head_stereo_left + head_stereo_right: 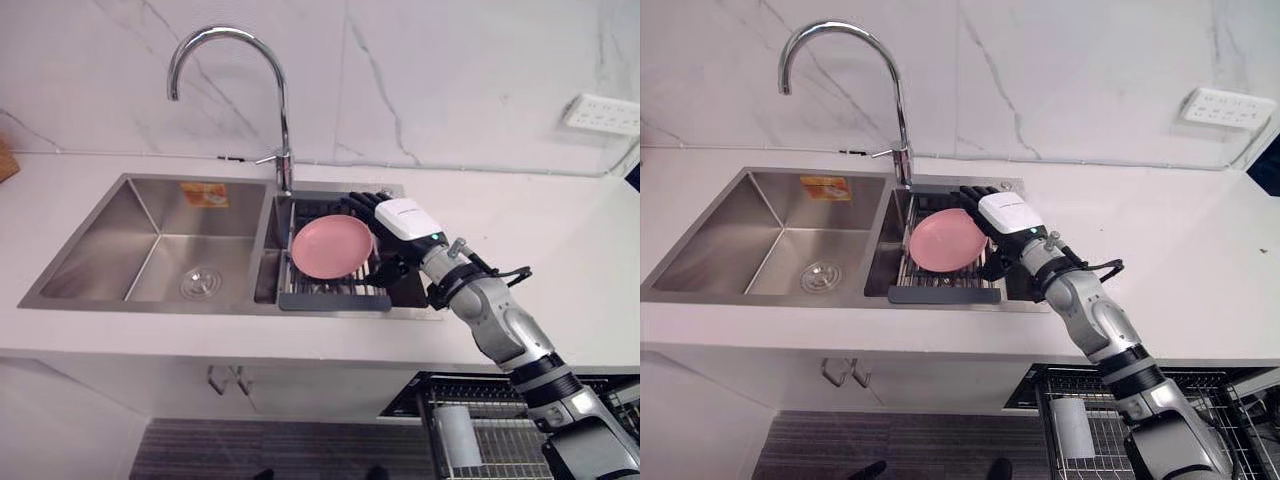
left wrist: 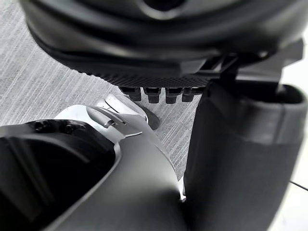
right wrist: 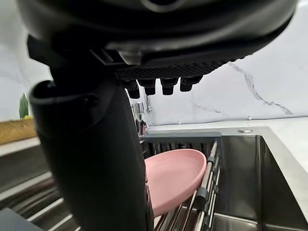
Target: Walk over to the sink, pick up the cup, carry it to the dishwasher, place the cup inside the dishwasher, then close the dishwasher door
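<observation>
The right hand (image 1: 403, 220) hangs over the smaller basin of the stainless steel double sink (image 1: 120, 235), its fingers loosely extended and holding nothing. A round, shallow pink dish (image 1: 332, 246) leans on the dark slatted drying rack (image 1: 335, 300) just beside its palm; whether they touch cannot be told. The left hand (image 2: 159, 43) hangs relaxed and empty.

A white countertop (image 1: 570, 270) carries a double-basin steel sink (image 1: 100, 245) set into its left half, with a curved chrome faucet (image 1: 283, 150) rising from the back edge between the two basins. The larger left basin holds a round drain (image 1: 201, 283) and an orange sticker (image 1: 204, 194) on its rear wall. In the smaller right basin, a dark drying rack (image 1: 335, 301) supports a pink dish (image 1: 330, 246), tilted on its edge.
</observation>
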### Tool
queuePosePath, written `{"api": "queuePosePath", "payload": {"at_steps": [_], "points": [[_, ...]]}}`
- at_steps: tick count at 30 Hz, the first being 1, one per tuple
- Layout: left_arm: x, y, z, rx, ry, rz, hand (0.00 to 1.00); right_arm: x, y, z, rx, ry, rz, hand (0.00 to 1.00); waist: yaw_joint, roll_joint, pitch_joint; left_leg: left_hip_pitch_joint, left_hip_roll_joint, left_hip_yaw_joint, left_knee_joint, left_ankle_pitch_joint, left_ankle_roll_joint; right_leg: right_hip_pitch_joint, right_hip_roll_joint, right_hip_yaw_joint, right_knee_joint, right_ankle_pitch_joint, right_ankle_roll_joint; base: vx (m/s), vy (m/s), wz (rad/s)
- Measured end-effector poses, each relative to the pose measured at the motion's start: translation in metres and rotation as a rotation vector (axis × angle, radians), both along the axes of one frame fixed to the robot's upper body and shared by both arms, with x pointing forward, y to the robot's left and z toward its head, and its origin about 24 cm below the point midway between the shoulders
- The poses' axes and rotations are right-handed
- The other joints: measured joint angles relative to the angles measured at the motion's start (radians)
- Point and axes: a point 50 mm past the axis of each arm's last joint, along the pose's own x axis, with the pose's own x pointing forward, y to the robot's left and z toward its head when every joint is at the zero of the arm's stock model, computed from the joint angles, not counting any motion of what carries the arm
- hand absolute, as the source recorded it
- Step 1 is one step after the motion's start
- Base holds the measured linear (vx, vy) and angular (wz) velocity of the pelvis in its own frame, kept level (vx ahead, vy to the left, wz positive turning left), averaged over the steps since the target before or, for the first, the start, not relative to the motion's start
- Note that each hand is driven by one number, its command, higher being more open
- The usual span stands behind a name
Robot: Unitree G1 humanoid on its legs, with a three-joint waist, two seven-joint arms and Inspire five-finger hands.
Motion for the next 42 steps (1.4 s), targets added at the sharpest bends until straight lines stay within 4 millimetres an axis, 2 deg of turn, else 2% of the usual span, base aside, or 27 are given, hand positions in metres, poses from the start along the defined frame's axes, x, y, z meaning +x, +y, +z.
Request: {"api": "queuePosePath", "payload": {"at_steps": [5, 9, 19, 29, 42], "points": [[0.008, 0.003, 0.002, 0.010, -0.013, 0.003, 1.00, 0.010, 0.005, 0.016, -0.030, -0.059, -0.003, 1.00, 0.004, -0.014, 0.025, -0.009, -0.001, -0.007, 0.009, 0.000, 0.000, -0.003, -0.001, -0.005, 0.000, 0.003, -0.001, 0.00, 0.012, 0.03], [0.013, 0.003, 0.002, 0.010, -0.024, -0.001, 1.00, 0.013, 0.010, 0.019, -0.056, -0.082, 0.008, 1.00, 0.014, -0.015, 0.041, -0.013, -0.001, -0.012, 0.013, 0.000, 0.001, -0.003, -0.002, -0.008, 0.000, 0.003, -0.001, 0.00, 0.017, 0.03], [0.018, 0.003, 0.004, 0.006, -0.048, -0.005, 1.00, 0.023, 0.007, -0.008, -0.127, 0.022, -0.047, 1.00, 0.018, -0.021, 0.075, -0.014, -0.006, -0.022, 0.007, 0.001, 0.001, -0.001, -0.008, -0.013, 0.000, 0.003, 0.000, 0.00, 0.005, 0.01], [0.022, 0.009, 0.007, 0.023, -0.065, -0.008, 1.00, 0.023, 0.005, -0.013, -0.142, 0.063, -0.071, 1.00, 0.013, -0.051, 0.099, -0.002, -0.008, -0.024, -0.001, 0.002, 0.001, 0.002, -0.010, -0.014, 0.001, 0.004, 0.003, 0.03, 0.026, 0.01], [0.022, 0.010, 0.007, 0.026, -0.061, -0.009, 1.00, 0.021, 0.016, -0.028, -0.256, 0.049, -0.060, 1.00, 0.021, -0.056, 0.101, 0.008, -0.011, -0.025, -0.003, 0.002, 0.003, 0.020, -0.013, -0.012, 0.000, -0.001, 0.011, 0.00, 0.013, 0.00]]}}
